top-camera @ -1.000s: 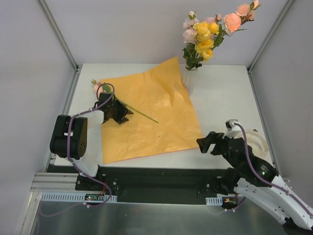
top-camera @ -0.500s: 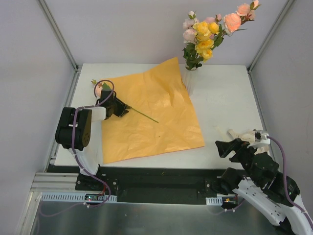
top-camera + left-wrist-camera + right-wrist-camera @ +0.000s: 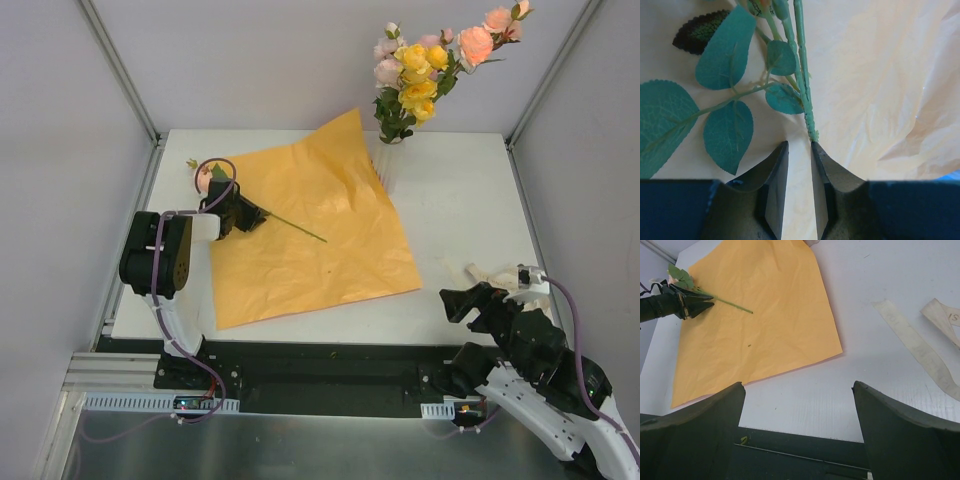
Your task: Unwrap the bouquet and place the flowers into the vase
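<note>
Pink and yellow flowers (image 3: 415, 80) stand in the white ribbed vase (image 3: 385, 165) at the back right. The orange paper (image 3: 310, 230) lies flat and unwrapped. One more pink flower (image 3: 203, 178) lies at the paper's left edge, its thin green stem (image 3: 802, 75) running onto the sheet. My left gripper (image 3: 245, 215) is down on that stem. Its jaws stand a narrow gap apart, with only paper between them. The stem meets the right fingertip (image 3: 816, 146) and is hidden behind it. My right gripper (image 3: 797, 385) hangs wide open and holds nothing, high over the near right table edge (image 3: 400, 335).
The cream ribbon (image 3: 500, 272) lies loose on the white table, just right of my right gripper. Grey walls and metal frame posts (image 3: 120, 70) close in the left, right and back. The black base rail (image 3: 330, 375) runs along the near edge.
My left gripper's jaws have narrowed and it has shifted slightly back along the stem. My right arm has pulled back from the paper's corner to the near right edge.
</note>
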You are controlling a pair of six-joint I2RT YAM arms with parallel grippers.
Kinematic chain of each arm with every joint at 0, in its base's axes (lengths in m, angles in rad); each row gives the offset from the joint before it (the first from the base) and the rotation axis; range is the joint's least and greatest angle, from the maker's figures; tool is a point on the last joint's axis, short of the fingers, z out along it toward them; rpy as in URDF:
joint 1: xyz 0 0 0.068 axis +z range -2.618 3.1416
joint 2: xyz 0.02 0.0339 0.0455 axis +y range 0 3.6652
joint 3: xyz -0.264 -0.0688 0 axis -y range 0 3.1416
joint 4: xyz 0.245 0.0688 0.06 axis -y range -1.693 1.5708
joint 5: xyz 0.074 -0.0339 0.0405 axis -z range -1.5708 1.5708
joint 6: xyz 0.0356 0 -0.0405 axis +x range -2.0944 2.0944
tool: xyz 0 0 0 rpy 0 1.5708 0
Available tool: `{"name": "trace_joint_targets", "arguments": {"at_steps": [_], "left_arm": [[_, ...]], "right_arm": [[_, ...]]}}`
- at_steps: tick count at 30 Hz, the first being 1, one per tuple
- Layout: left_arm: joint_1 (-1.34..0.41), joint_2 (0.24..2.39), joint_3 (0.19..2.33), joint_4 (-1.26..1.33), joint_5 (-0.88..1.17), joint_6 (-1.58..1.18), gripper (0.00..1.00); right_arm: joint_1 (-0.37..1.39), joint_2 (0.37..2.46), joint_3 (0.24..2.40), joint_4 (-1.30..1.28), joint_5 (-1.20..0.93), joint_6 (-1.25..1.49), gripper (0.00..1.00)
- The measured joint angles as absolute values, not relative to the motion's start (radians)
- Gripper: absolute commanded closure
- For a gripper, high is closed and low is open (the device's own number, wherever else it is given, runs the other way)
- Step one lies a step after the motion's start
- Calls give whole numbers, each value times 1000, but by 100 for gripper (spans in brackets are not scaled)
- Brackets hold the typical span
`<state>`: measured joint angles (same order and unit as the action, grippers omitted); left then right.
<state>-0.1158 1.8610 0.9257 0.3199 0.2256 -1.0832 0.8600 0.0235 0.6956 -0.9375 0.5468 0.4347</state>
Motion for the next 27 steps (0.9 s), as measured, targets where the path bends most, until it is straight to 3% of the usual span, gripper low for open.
{"name": "trace_joint_targets", "arguments": {"at_steps": [18,21,23,27], "left_arm": [[-116,1932,996,349,228,-1137,76],[-116,1942,1005,360,231,-1152,81],[-116,1949,1008,363,231,-1159,92],[-115,1960,1019,360,250,-1156,100]], "right_arm": [[860,45,696,-948,550,468,8],[860,45,696,-948,550,471,8],[860,45,696,-949,550,471,8],[860,47,696,-949,551,475,8]]}}
